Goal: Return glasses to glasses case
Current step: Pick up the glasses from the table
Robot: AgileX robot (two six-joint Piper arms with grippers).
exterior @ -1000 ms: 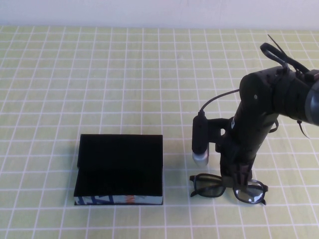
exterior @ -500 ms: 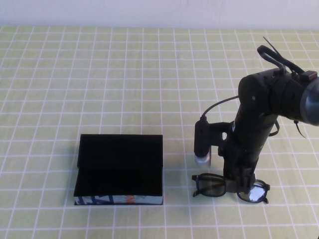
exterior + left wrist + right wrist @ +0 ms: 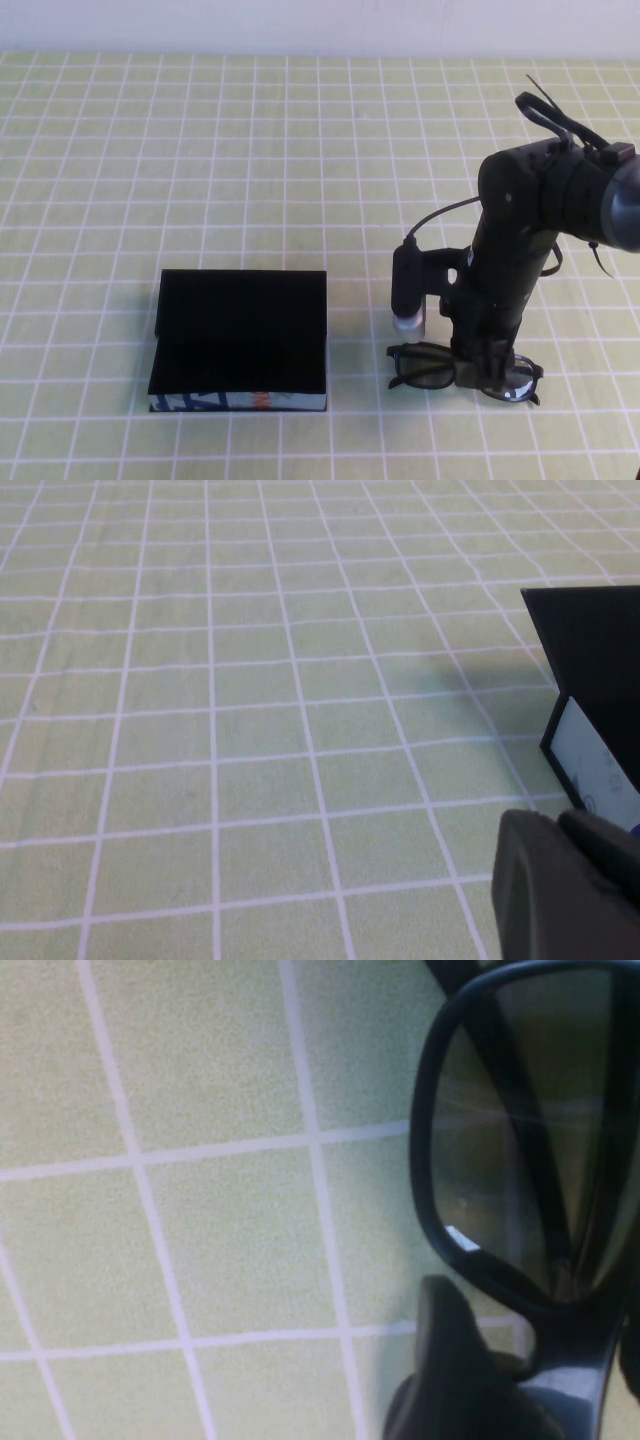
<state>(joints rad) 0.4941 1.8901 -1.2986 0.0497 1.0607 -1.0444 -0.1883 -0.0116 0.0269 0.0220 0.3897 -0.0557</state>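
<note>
A: Where are the glasses (image 3: 462,368)?
B: On the table, right of the open glasses case (image 3: 240,340). My right gripper (image 3: 487,362) straddles their bridge, fingers spread. Left gripper (image 3: 565,885): closed and empty, above the table.

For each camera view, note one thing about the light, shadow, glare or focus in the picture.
High view: even light, the open glasses case interior reads as flat black, and the right gripper is down on the glasses. Left wrist view: soft shadow on the table beside the case; the left gripper is blurred. Right wrist view: a small glare streak on the lens.
</note>
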